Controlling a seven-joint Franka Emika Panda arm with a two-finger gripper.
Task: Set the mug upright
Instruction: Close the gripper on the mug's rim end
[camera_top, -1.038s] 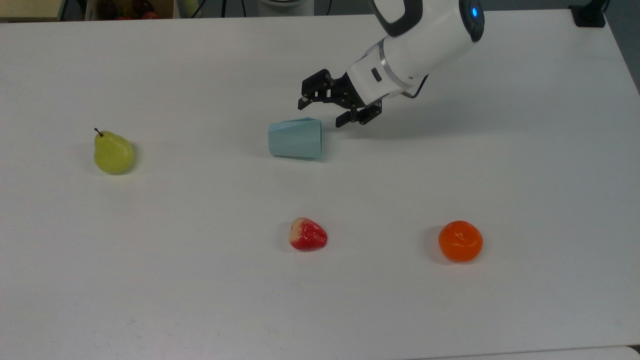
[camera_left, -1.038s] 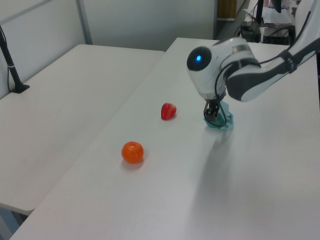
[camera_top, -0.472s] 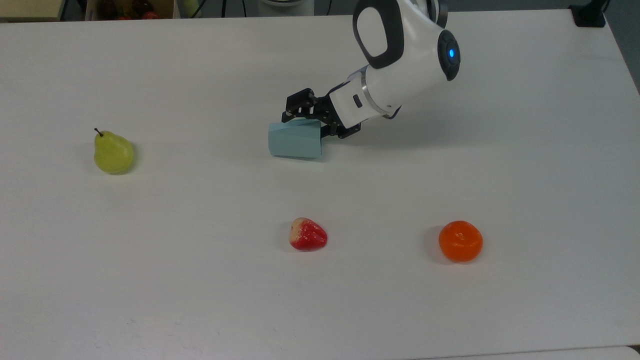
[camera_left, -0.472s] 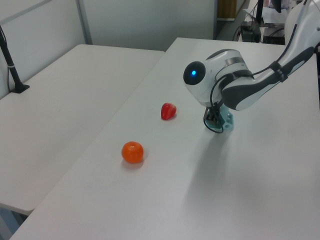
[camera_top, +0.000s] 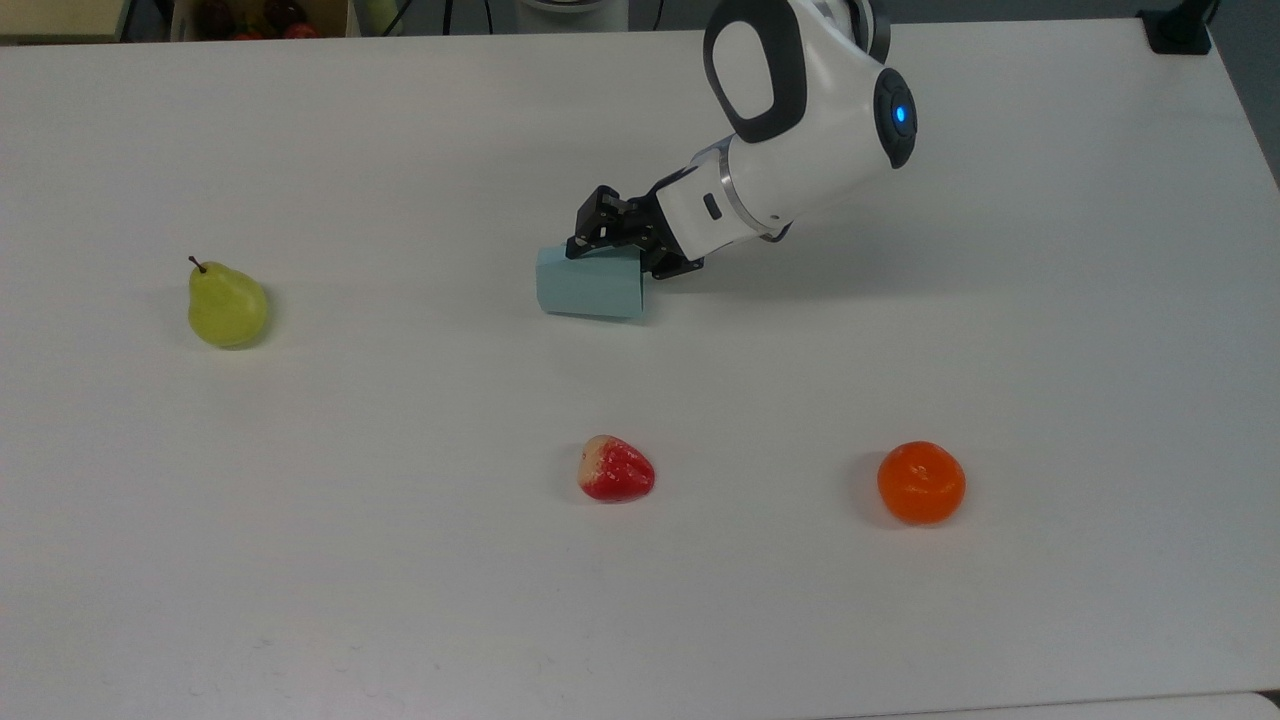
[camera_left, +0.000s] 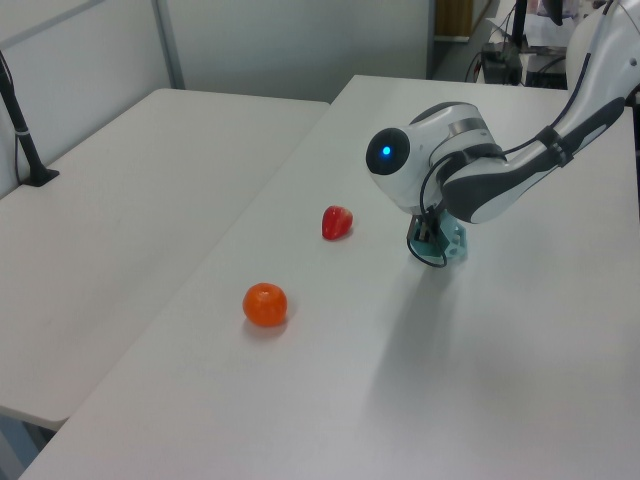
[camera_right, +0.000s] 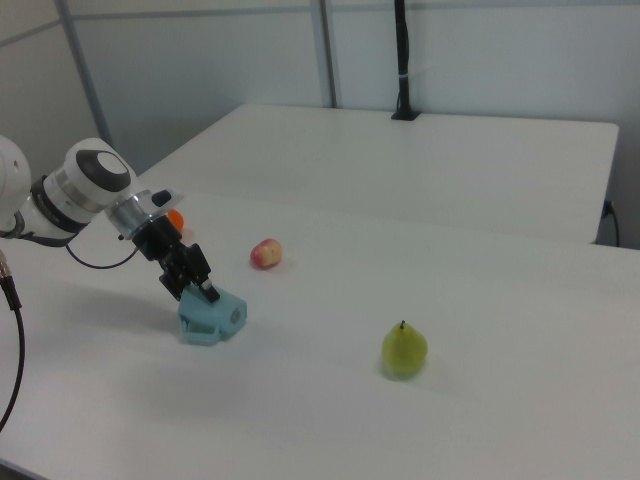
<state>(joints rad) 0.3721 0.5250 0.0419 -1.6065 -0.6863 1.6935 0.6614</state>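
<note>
The pale blue-teal faceted mug lies on its side near the middle of the white table, with its wide mouth toward the top view's right. My gripper comes down at a slant from the top view's upper right. Its black fingers are closed in on the mug's upper wall at the mouth end. In the right view the gripper presses onto the top of the mug. In the left view the arm hides most of the mug.
A green pear stands at the top view's left. A red strawberry and an orange lie nearer the front edge. A second table adjoins the far side in the right view.
The gripper came down from above and right of the mug to its mouth end, and its fingers drew together on the mug's wall. The mug has stayed on its side.
</note>
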